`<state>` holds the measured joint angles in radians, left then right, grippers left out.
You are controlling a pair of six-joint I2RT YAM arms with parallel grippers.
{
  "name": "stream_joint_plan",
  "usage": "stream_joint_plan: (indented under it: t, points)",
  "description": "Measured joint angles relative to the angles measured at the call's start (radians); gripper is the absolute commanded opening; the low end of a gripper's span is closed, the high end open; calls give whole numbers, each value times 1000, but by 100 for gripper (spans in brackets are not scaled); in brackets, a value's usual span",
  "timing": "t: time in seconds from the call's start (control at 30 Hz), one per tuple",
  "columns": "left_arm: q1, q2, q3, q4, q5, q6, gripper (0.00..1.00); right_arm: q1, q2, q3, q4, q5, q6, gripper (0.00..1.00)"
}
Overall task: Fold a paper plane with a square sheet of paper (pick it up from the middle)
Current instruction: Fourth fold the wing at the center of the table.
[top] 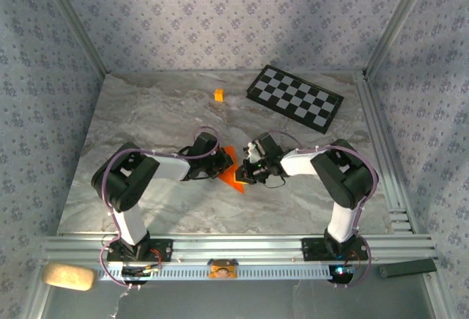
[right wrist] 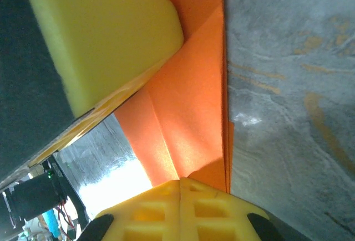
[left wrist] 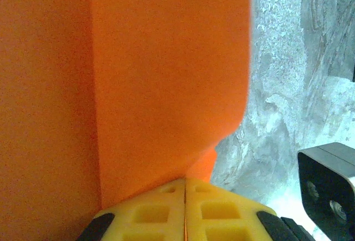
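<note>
Both arms bend inward, left tool [left wrist: 184, 184] and right tool [right wrist: 180, 183] pinched closed.

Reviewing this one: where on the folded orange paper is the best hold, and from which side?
Likely its folded edge, approached edge-on with one finger on each face: the orange paper is thin, so only a pinch across it holds. The left gripper and right gripper are shut on it, from opposite sides.

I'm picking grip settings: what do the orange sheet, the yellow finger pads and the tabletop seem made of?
The orange sheet: thin matte paper, holding sharp creases. The yellow finger pads: soft-looking foam or rubber, matte, with moulded square recesses. The tabletop: grey veined stone look, faintly glossy; possibly laminate.
</note>
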<state>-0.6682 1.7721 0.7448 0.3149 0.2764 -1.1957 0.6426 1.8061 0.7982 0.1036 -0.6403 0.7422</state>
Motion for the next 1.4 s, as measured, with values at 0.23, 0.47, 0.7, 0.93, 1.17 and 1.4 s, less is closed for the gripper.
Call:
stream_joint_plan:
  t: [0.23, 0.47, 0.7, 0.93, 1.17, 1.4]
  points:
    - [0, -35, 5, -35, 1, 45, 12, -19, 0, 2, -33, -30, -41, 0]
    - [-14, -63, 7, -56, 18, 70, 7, -29, 0, 7, -56, -43, -55, 0]
    - [-26, -43, 9, -61, 72, 102, 7, -30, 0, 7, -59, -45, -55, 0]
    - [-19, -7, 12, -72, 76, 106, 6, -30, -6, -3, -54, -42, -55, 0]
    - [17, 3, 32, -92, 91, 108, 6, -30, -13, -11, -48, -32, -62, 0]
    - [101, 9, 59, -134, 83, 135, 6, -30, -20, -15, -51, -26, -71, 0]
